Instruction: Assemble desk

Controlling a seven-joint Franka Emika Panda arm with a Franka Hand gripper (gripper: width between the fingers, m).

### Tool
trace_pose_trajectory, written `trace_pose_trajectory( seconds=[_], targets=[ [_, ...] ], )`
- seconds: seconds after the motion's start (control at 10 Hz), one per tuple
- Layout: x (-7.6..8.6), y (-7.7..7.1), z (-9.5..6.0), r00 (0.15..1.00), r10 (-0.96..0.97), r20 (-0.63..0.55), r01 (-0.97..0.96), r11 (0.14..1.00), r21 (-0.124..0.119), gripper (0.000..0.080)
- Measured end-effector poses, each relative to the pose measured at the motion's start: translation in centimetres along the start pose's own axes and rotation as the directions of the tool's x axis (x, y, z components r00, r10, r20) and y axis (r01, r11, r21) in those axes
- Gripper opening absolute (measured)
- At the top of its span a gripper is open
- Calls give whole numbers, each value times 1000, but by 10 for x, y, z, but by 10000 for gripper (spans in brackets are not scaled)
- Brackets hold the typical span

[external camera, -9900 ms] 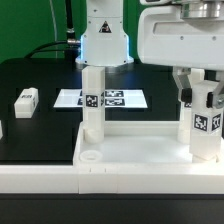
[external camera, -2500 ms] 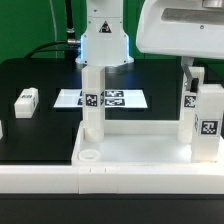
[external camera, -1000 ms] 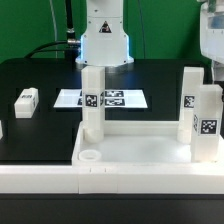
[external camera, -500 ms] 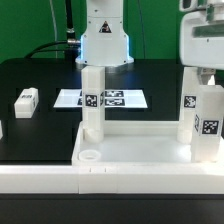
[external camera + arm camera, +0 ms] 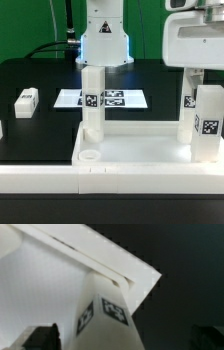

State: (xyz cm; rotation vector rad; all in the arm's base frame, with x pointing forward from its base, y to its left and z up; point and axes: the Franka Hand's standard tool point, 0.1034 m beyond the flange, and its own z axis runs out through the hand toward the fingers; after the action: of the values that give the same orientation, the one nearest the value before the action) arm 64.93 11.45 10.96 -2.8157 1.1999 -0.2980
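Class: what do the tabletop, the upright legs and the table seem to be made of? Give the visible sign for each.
Tabletop: probably moulded plastic, matt white; smooth raised rim, round corner socket. Legs: likely the same white plastic; plain smooth blocks bearing black-and-white tags. Table: black and matt, no glare; material cannot be told.
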Motion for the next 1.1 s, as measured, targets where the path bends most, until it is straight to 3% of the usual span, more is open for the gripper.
trace_pose_trajectory(
  seconds=[0.2, 0.5, 0.7, 1.0, 1.1],
  targets=[
    [9, 5, 0, 941, -339, 17, 339, 941, 4, 649],
    [12, 4, 0, 863, -506, 7, 506, 863, 6, 649],
    [13, 6, 0, 864, -503, 7, 503, 864, 6, 649],
    [13, 6, 0, 924, -383, 8, 383, 924, 5, 286],
    [14, 7, 1, 952, -306, 10, 306, 952, 5, 286]
  ],
)
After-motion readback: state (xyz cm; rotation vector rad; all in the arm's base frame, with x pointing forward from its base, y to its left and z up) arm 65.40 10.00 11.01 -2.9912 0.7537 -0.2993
